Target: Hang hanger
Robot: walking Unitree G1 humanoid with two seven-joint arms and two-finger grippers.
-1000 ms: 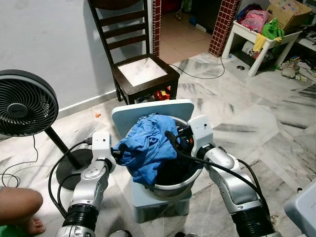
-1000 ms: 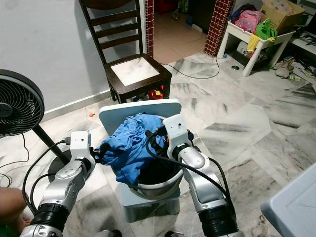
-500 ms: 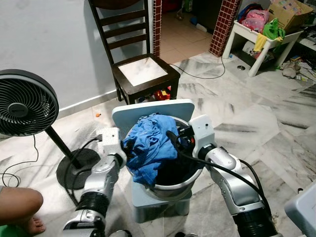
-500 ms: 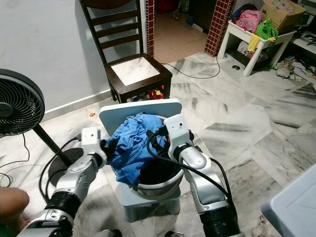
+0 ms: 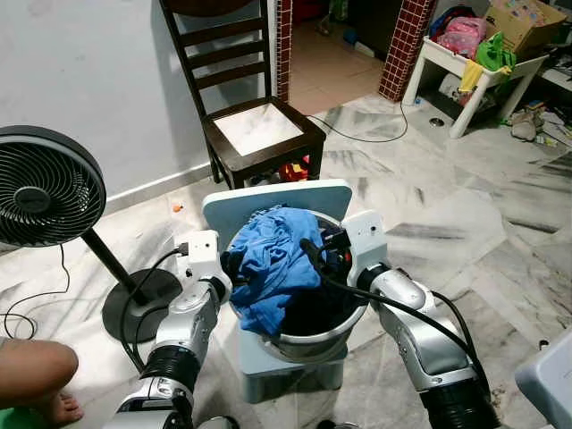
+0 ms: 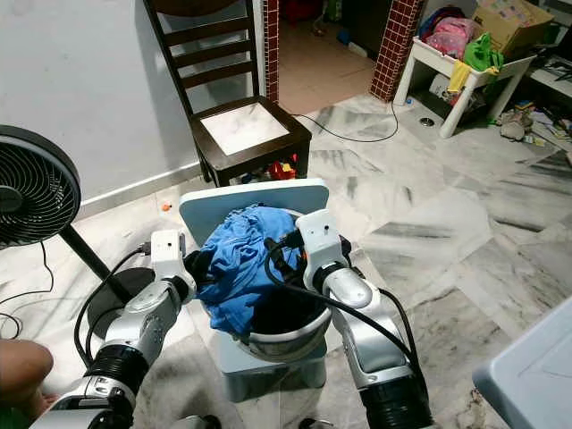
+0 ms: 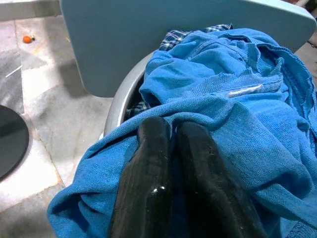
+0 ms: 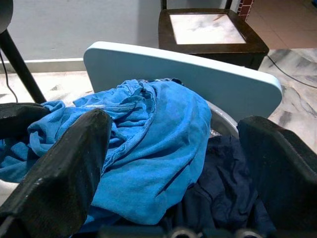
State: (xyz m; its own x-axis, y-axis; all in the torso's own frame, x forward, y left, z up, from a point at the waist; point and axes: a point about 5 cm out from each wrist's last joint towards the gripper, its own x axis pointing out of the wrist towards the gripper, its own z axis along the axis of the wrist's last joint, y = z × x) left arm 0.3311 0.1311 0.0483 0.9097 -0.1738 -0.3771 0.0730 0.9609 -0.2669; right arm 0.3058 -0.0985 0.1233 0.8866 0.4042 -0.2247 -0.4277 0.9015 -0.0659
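A blue shirt [image 5: 273,259] is heaped over the left rim of a metal basin [image 5: 315,343], and part of it hangs outside. The basin stands on a light-blue child's chair [image 5: 277,198]. Dark clothes [image 8: 223,188] lie in the basin under the shirt. At the basin's left rim, my left gripper [image 5: 234,264] is shut on a fold of the blue shirt [image 7: 237,134]. My right gripper [image 5: 326,250] is at the basin's right rim, open wide, with its fingers [image 8: 59,163] spread on either side of the clothes. I see no hanger.
A dark wooden chair [image 5: 259,125] stands just behind the child's chair. A black floor fan [image 5: 40,188] on a round base [image 5: 134,304] is at the left. A person's knee [image 5: 31,375] is at the lower left. A cluttered white table [image 5: 474,54] is at the far right.
My left gripper has moved slightly right at the basin's left rim, bringing the shirt's edge with it. The right arm has hardly moved.
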